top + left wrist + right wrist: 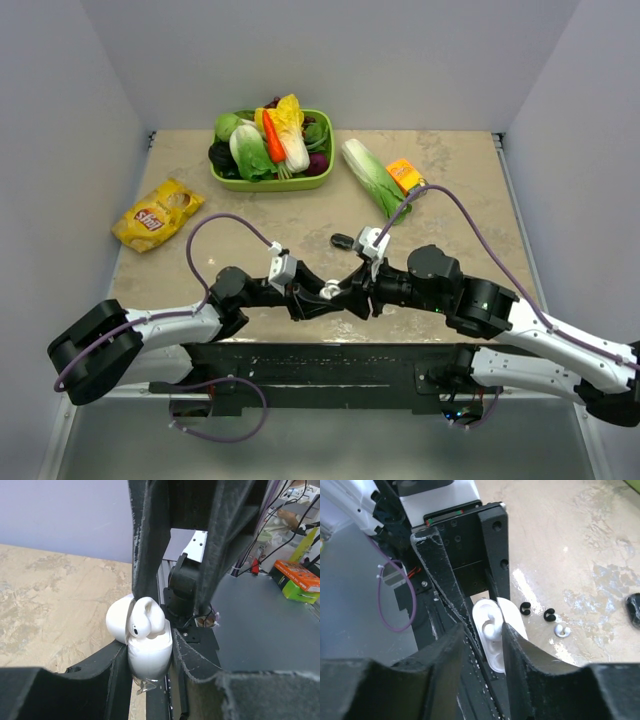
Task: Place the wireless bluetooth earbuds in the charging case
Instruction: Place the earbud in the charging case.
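My left gripper is shut on the open white charging case, holding it upright above the table's near middle. One white earbud sits in the top of the case, also seen in the right wrist view; the slot beside it is bare. My right gripper is open, with its fingers straddling the case and one finger right beside the bud. On the table lie two black earbuds and another white earbud.
A black charging case lies just beyond the grippers. A green basket of vegetables stands at the back, with a bok choy and an orange box to its right. A yellow chip bag lies at the left.
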`<state>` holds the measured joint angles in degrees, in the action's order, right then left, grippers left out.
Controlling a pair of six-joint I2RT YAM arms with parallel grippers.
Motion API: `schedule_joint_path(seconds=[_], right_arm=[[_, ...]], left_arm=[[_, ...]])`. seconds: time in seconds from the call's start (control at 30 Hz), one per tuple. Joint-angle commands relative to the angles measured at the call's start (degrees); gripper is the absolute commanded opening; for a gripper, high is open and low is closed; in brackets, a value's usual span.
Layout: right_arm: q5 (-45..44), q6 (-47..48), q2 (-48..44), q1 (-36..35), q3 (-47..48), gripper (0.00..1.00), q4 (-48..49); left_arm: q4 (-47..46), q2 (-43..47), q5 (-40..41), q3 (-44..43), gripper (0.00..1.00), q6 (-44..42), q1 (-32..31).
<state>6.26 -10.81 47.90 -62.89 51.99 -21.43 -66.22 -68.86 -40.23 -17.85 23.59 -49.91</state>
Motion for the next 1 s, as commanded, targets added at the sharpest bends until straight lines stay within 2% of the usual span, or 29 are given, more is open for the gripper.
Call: schedule_joint_path(seconds=[0.0,0.07,0.17,0.4,0.6,0.7,0.83,0.97], right_arm=[[-3.4,-1.3,-0.9,0.1,0.7,0.36,1.9],[-3.5,-1.6,-0.7,0.1,0.5,0.29,2.0],[-3.6,-1.6,-0.2,0.0,0.3,0.25,2.0],[-3.5,-1.5,0.9,0.1,0.4,0.23,2.3],[-3.4,-1.1,2.5,0.1,0.5,0.25,2.4],[-3.4,-1.1,2.4,0.1,0.5,0.21,2.9],[-2.7,-0.7,2.4,0.1,0.4,0.08,3.6],[-2.6,1.3,3.0,0.1,1.4,0.02,1.9]], left_arm=[[-6.5,1.0,-0.5,0.4,0.0,0.5,-0.2],[-6.6,1.0,-0.4,0.6,0.0,0.7,-0.2],[-6.8,1.4,-0.4,0.9,0.0,0.8,-0.2],[-6.5,2.2,-0.3,1.0,0.0,0.7,-0.3],[-6.4,2.2,-0.4,1.1,0.0,0.6,-0.3],[-6.3,2.2,-0.4,1.1,0.0,0.5,-0.3],[-6.3,2.0,-0.7,1.1,0.0,0.5,-0.3],[-6.3,1.6,-2.2,0.9,0.0,0.6,-0.3]])
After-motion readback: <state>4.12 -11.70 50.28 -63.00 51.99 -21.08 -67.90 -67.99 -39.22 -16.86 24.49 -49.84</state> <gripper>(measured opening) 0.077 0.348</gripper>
